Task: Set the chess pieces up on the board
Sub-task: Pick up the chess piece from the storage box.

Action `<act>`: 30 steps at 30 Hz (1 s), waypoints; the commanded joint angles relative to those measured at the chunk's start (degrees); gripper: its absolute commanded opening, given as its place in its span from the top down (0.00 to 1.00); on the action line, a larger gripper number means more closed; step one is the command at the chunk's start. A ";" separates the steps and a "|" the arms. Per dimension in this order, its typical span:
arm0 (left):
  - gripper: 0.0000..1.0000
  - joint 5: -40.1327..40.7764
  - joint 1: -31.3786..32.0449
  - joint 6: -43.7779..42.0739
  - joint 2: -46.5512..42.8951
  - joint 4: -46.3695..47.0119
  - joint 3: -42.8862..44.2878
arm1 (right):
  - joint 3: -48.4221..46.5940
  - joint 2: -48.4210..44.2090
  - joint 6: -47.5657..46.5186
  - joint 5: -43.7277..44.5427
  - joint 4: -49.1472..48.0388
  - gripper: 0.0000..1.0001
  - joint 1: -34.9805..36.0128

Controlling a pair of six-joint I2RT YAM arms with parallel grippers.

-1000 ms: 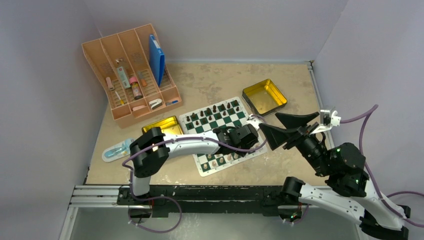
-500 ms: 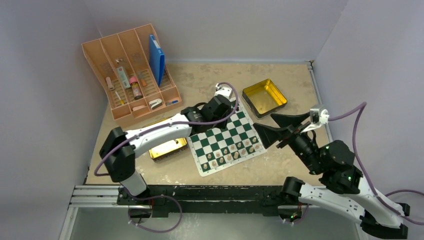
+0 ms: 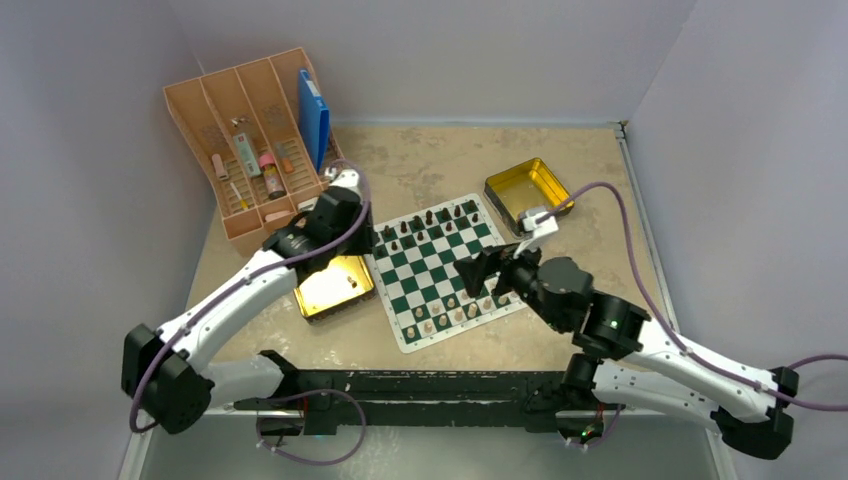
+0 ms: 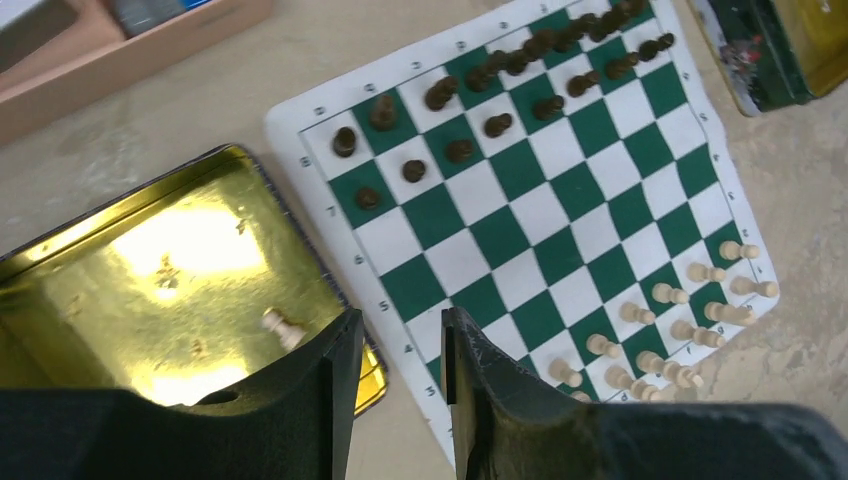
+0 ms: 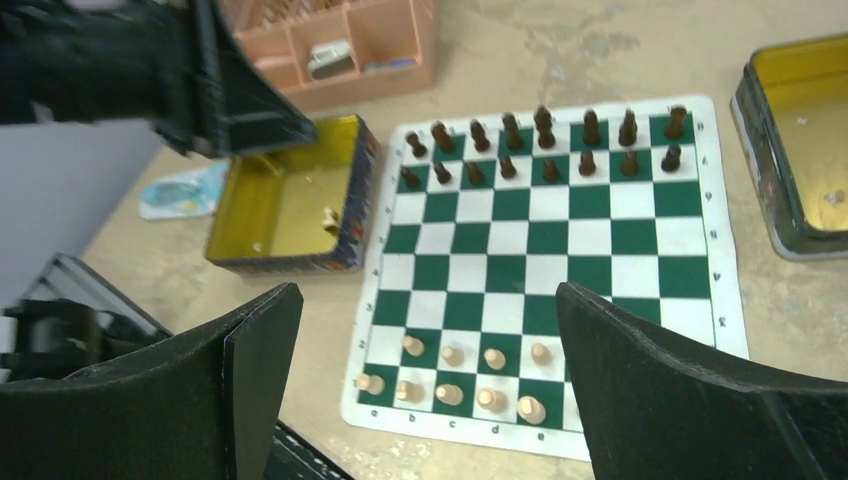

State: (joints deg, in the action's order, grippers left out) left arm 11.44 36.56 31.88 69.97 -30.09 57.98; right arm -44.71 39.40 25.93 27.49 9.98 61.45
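The board (image 3: 440, 268) is seen checked dark green and white, bordered white. Tan chess pieces (image 4: 665, 293) are noted along its near edge, dark brown chessmen (image 4: 459, 150) along its far edge, a gold tin (image 4: 150, 250) leftward.

Tan chess pieces (image 5: 449, 394) stand on the board (image 5: 555, 237) — near rows; one, perhaps toppled, off-board.

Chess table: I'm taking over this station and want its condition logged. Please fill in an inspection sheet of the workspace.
Surface: mottled beige table.
Job's things: board lies flat; light pieces on its near rows, dark pieces on far rows; one light piece in the left tin.
Clutter: right tin; pink organizer holding small items.
Grippers: left claw slightly open, empty, over left tin's corner; right claw wide open, empty, above board.
Cables: purple cables loop off both arms.
Surroundings: plain grey walls; metal rail at near edge.
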 commanded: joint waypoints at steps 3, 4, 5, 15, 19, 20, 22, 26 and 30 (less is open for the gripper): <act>0.64 -1.65 -7.52 2.63 -7.15 -1.66 -7.10 | 0.60 6.11 2.24 3.49 -4.78 0.01 -0.06; 0.64 -0.31 -8.54 4.09 -6.79 -2.70 -7.65 | 0.25 6.94 2.52 3.83 -4.87 0.01 -0.04; 0.64 0.53 -9.51 5.68 -6.18 -3.59 -7.88 | 0.31 7.41 2.87 3.96 -4.99 0.01 -0.02; 0.68 6.18 -15.57 26.18 6.62 -9.95 -4.81 | 4.22 8.50 3.75 -2.85 -11.50 0.01 0.00; 0.68 5.29 -16.50 26.12 11.26 -14.15 0.40 | 3.52 8.27 5.36 -0.89 -10.44 0.04 0.01; 0.68 5.12 -16.84 26.69 12.63 -16.49 1.87 | 1.94 8.43 7.10 0.36 -8.38 0.04 -0.03; 0.68 3.64 -17.29 26.76 14.89 -19.51 4.20 | -1.44 8.83 9.48 1.92 -3.79 0.04 -0.01; 0.66 0.00 -17.39 26.42 16.34 -17.69 4.10 | -7.22 10.96 10.37 1.09 2.16 0.04 -0.03; 0.65 -1.85 -17.48 28.04 16.83 -16.18 1.56 | -8.69 12.84 9.85 1.07 3.64 0.04 -0.03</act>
State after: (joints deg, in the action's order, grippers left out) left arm 12.25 19.55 57.58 86.50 -46.22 60.51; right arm -50.30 51.03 34.48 27.44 10.87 61.45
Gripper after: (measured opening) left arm 0.343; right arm 0.965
